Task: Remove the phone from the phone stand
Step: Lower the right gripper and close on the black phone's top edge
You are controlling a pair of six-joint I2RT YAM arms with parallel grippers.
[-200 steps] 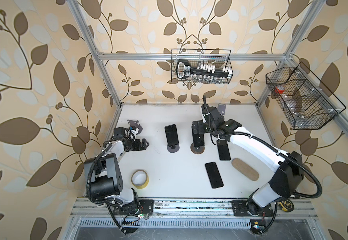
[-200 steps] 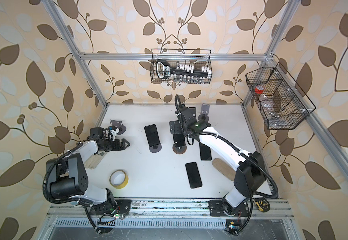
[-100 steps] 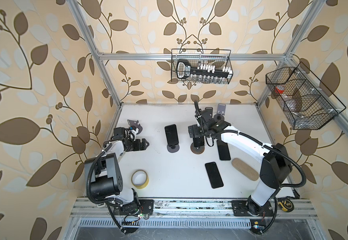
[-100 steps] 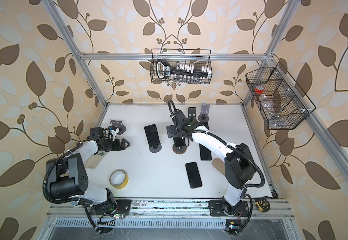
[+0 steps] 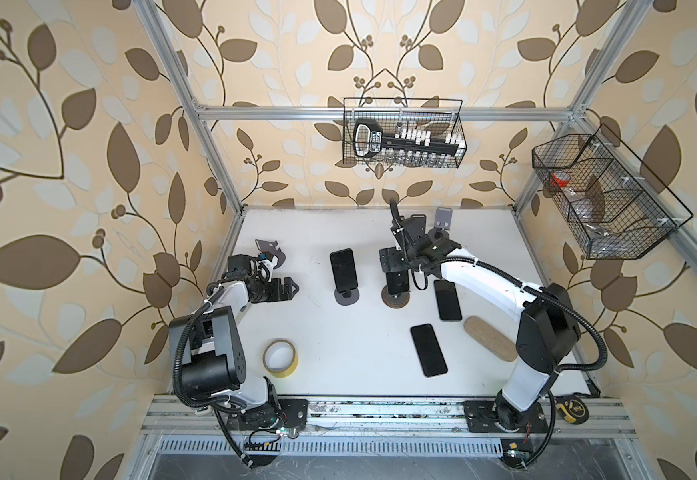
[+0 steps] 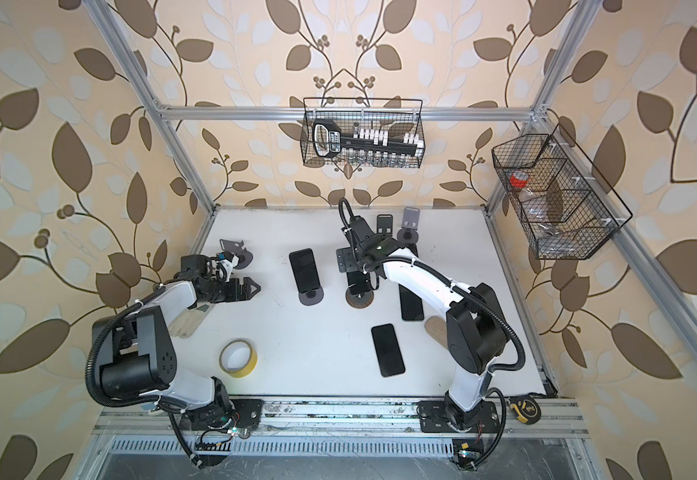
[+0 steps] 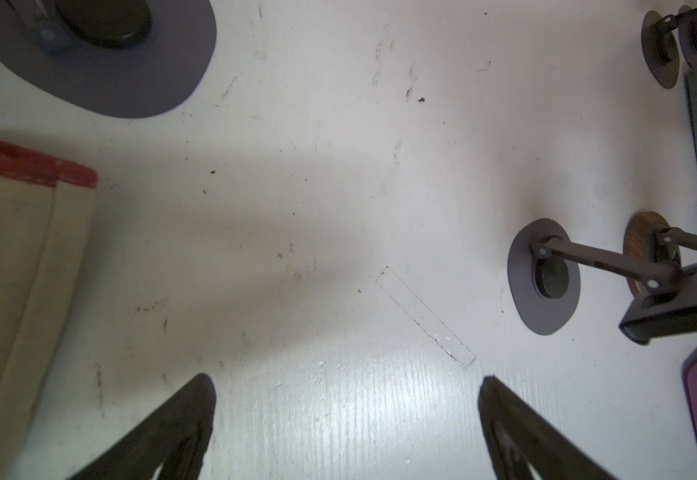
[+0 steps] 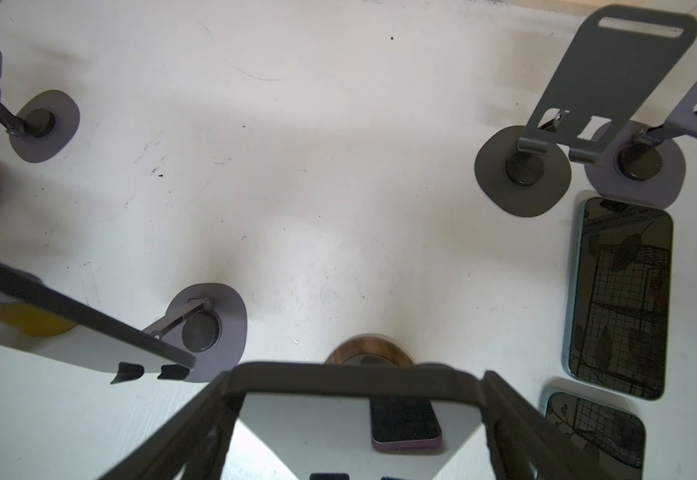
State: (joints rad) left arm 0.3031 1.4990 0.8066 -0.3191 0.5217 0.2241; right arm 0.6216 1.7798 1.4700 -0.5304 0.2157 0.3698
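A dark phone point(image 5: 397, 284) point(image 6: 359, 284) leans on the phone stand with the round wooden base point(image 5: 396, 300) point(image 6: 359, 301). My right gripper point(image 5: 396, 270) point(image 6: 357, 274) hangs over it from behind. In the right wrist view the phone's top edge point(image 8: 338, 380) fills the span of the gripper point(image 8: 355, 384), and the fingers point(image 8: 197, 428) are closing on its two side edges. A second dark phone point(image 5: 343, 270) point(image 6: 305, 270) rests on a grey stand to the left. My left gripper point(image 5: 290, 288) point(image 6: 253, 286) point(image 7: 346, 390) stands open above bare table, holding nothing.
Three phones lie flat on the table point(image 5: 447, 299) point(image 5: 429, 350). Two bare stands point(image 5: 442, 216) are at the back and another point(image 5: 269, 253) is at the left. A yellow tape roll point(image 5: 280, 358) and an oval cork pad point(image 5: 490, 338) sit nearer the front. Wire baskets point(image 5: 402, 137) hang on the walls.
My right gripper has lowered over the phone on the wooden stand, and its jaws have narrowed toward the phone's sides. The left arm has not moved.
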